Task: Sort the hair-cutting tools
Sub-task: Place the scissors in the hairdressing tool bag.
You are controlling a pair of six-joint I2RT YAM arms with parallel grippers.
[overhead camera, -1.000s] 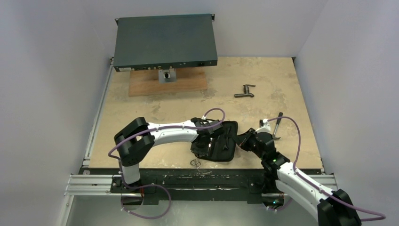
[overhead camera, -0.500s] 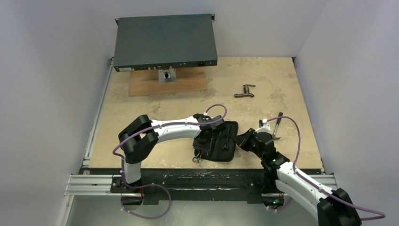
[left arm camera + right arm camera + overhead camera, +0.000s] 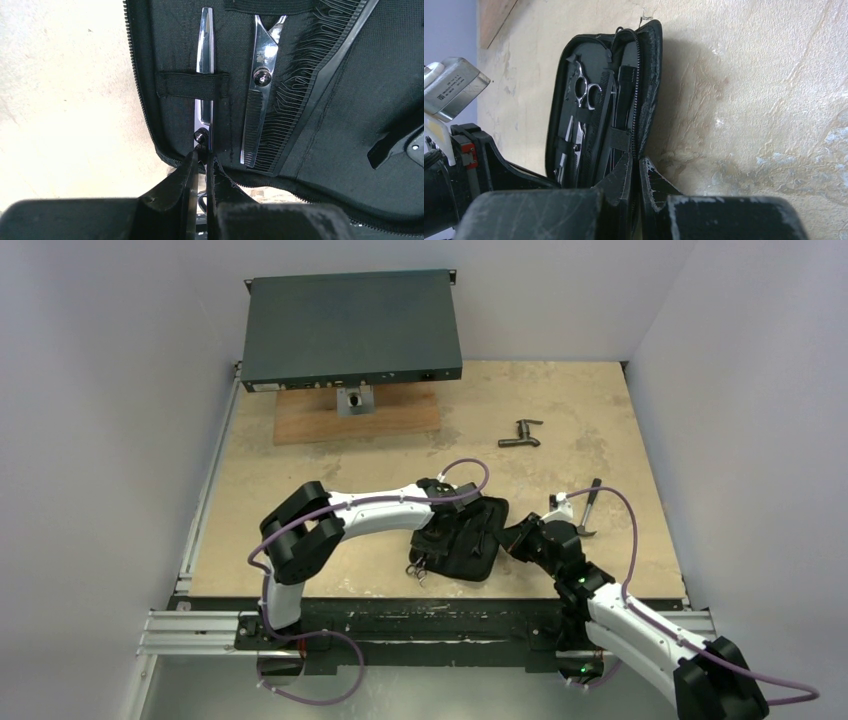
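Note:
An open black zip case point(image 3: 465, 538) lies near the table's front. In the left wrist view, silver scissors point(image 3: 205, 47) sit under an elastic loop in the case point(image 3: 350, 100), beside a second silver pair point(image 3: 261, 75) and a black toothed comb point(image 3: 312, 75). My left gripper point(image 3: 202, 159) is shut on the first scissors just below their pivot screw. My right gripper point(image 3: 636, 162) is shut on the case's zip edge point(image 3: 644, 100), holding that flap up. Scissor rings point(image 3: 586, 92) show inside. I cannot pick out the thin black clip.
A small hammer point(image 3: 585, 505) lies right of the case, close behind my right gripper point(image 3: 517, 538). A dark T-shaped fitting point(image 3: 520, 433) lies further back. A dark grey box point(image 3: 350, 325) on a wooden board point(image 3: 300, 422) stands at the back left.
My left gripper has moved away from the table's front edge, sliding the scissors further into the case. The right gripper has stayed on the case's edge.

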